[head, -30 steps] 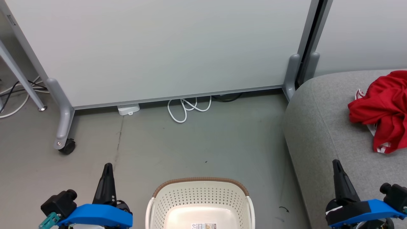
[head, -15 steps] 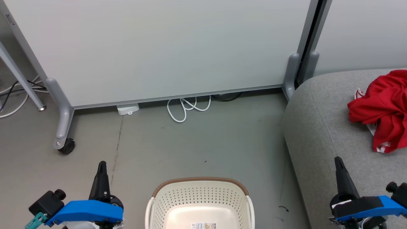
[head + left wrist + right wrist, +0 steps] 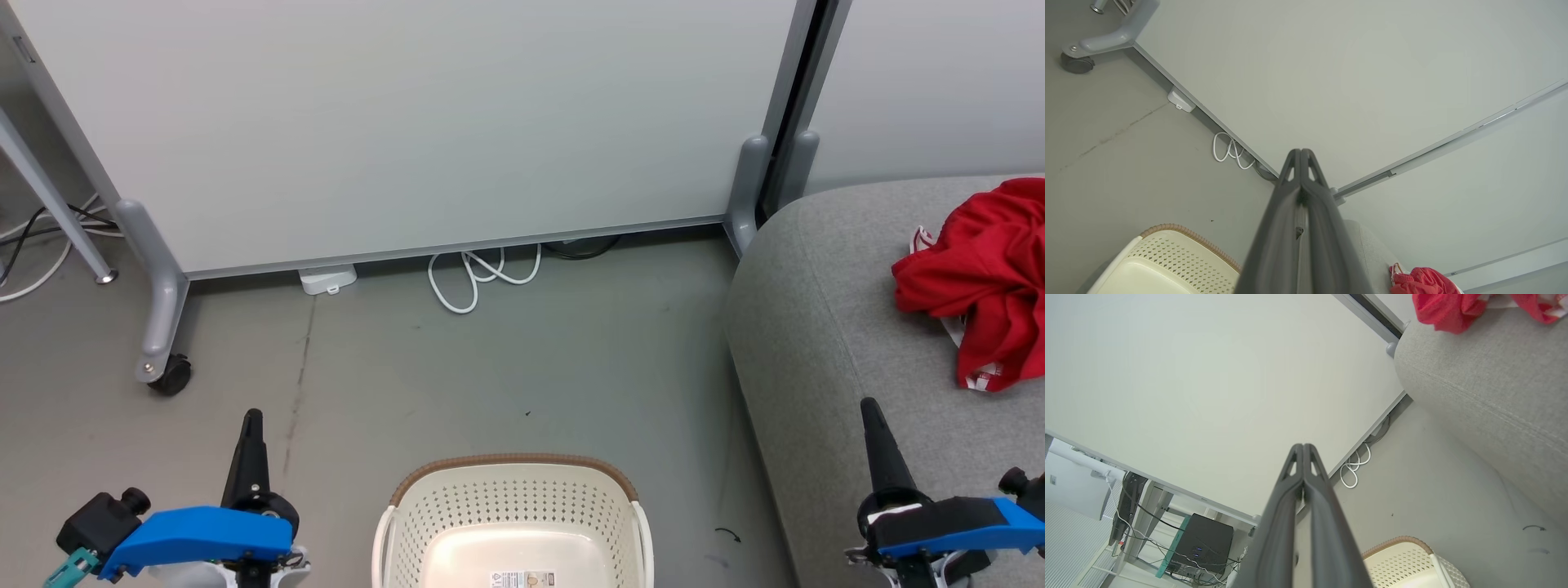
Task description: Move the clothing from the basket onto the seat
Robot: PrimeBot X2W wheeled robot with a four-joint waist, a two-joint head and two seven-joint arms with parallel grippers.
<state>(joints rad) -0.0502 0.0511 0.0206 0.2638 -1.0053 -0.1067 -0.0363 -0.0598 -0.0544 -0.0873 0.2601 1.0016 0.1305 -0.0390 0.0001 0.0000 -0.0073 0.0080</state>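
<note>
The red clothing (image 3: 984, 282) lies bunched on the light grey seat (image 3: 824, 327) at the right, white trim showing at its edges; it also shows in the wrist views (image 3: 1419, 281) (image 3: 1453, 308). The cream basket (image 3: 513, 523) with a brown rim stands on the floor at bottom centre, its inside bare with a label on the bottom. My left gripper (image 3: 251, 420) hangs left of the basket, shut and holding nothing (image 3: 1301, 153). My right gripper (image 3: 869, 406) hovers over the seat's front edge, shut and holding nothing (image 3: 1303, 447).
A white partition panel (image 3: 408, 122) on grey wheeled feet (image 3: 163, 367) stands behind the bare floor. White cables (image 3: 482, 278) and a small white box (image 3: 328, 279) lie at its base. More cables (image 3: 33, 245) and a metal leg sit at far left.
Both arms have shifted slightly toward the top of the head view, the left one also drifting left. Clothing, basket and seat have stayed put.
</note>
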